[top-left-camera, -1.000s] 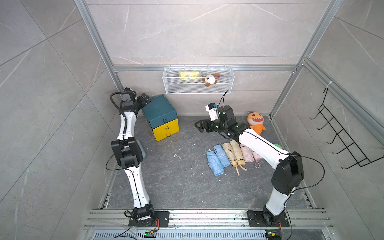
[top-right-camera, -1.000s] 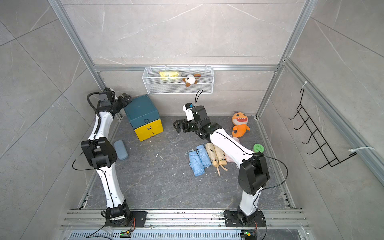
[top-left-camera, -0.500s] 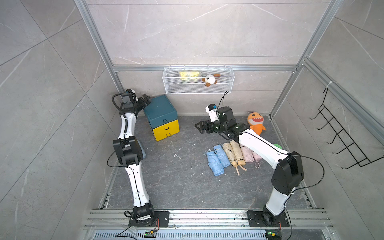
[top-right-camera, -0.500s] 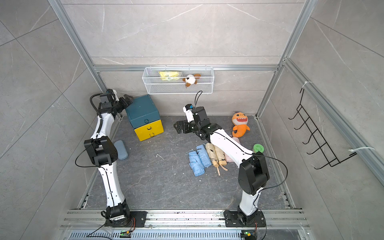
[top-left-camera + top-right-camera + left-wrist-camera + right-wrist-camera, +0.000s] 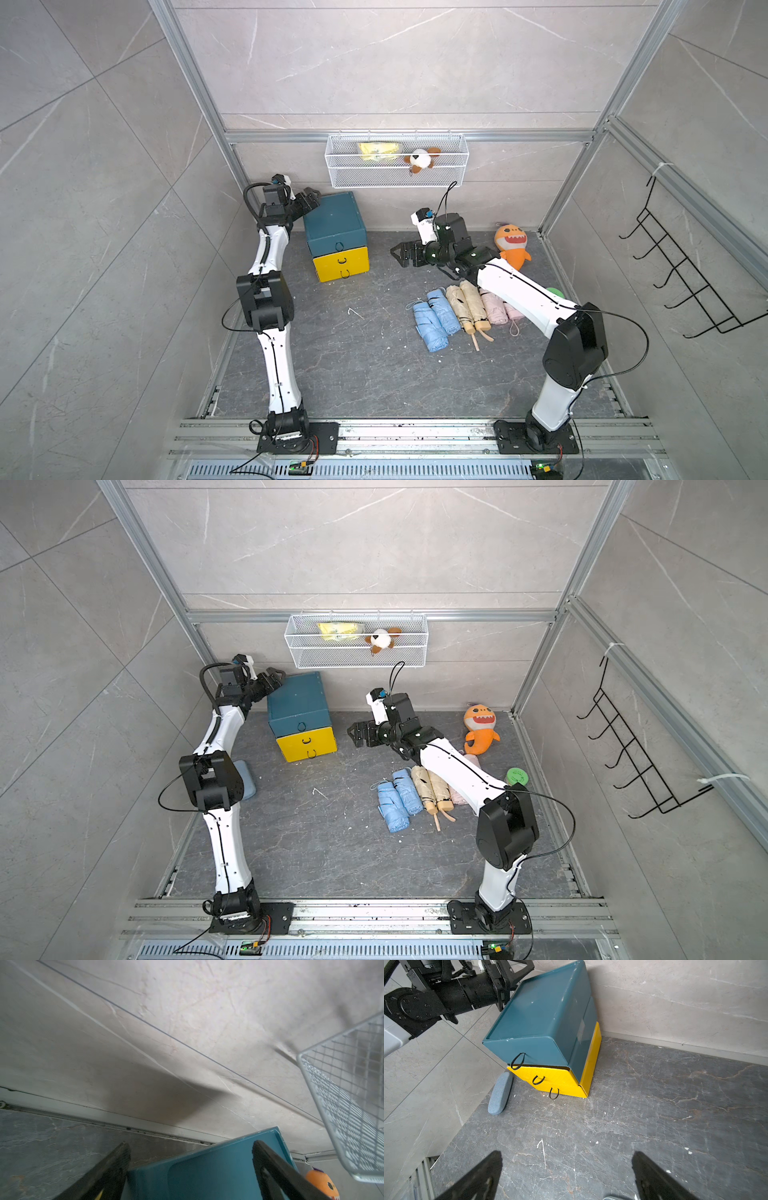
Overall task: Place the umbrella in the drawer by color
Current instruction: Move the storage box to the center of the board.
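Note:
The drawer unit stands at the back left: a teal top drawer (image 5: 334,218) (image 5: 297,702) (image 5: 542,1014) over yellow drawers (image 5: 340,264) (image 5: 560,1080), each front with a black loop pull. All drawers look shut. Folded umbrellas lie side by side on the floor at the right: two blue (image 5: 434,318) (image 5: 397,798), two beige (image 5: 467,305) and pink (image 5: 496,309). My left gripper (image 5: 311,195) (image 5: 276,674) (image 5: 190,1145) is open, straddling the teal top's back left corner. My right gripper (image 5: 399,251) (image 5: 355,733) (image 5: 566,1154) hangs open and empty over bare floor, facing the drawers.
An orange shark plush (image 5: 512,245) sits at the back right. A wire basket (image 5: 397,166) on the back wall holds a yellow item and a small plush. A grey-blue case (image 5: 500,1093) lies left of the drawers, a green disc (image 5: 517,777) by the right wall.
My left arm has shifted slightly right, pushing and turning the drawer unit to the right, and its jaws have narrowed a little. The right arm has hardly moved.

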Available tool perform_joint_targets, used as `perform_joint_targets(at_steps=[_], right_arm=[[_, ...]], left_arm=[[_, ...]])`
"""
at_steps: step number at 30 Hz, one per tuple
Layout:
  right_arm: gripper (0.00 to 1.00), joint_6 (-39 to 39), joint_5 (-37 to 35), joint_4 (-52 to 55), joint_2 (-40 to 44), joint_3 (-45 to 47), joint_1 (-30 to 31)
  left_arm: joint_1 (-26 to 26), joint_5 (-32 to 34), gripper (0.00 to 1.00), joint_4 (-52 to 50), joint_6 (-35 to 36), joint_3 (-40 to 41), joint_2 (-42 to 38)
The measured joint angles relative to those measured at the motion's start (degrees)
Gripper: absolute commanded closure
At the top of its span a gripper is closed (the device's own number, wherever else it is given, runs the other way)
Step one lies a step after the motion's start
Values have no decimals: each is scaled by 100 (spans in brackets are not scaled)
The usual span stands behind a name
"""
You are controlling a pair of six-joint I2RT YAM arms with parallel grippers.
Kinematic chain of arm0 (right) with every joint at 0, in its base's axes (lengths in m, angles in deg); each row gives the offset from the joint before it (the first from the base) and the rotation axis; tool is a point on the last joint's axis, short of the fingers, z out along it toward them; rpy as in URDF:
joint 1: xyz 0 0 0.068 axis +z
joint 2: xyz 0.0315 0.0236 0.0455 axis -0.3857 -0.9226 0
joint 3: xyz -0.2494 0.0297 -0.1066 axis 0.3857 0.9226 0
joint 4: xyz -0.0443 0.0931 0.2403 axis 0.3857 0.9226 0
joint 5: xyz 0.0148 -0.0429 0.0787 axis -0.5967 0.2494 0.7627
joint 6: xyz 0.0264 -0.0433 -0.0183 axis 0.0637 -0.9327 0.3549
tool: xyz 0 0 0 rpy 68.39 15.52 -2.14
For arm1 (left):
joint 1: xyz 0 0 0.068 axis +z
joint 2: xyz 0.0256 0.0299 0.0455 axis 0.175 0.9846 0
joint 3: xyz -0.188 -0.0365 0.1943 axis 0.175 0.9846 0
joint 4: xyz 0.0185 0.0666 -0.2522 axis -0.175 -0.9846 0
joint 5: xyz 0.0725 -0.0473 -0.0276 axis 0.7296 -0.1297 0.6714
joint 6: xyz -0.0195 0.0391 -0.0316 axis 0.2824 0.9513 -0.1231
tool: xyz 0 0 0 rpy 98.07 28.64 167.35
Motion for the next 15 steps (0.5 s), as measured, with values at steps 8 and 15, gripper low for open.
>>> perform_joint_targets(at_steps=[8, 15], right_arm=[[0, 4, 4, 17, 0, 0, -2], [0, 87, 98, 17, 0, 0, 0]], left_arm=[[-527, 251, 7, 599, 11, 1309, -752], [-1051, 651, 7, 1088, 13, 2629, -1541]])
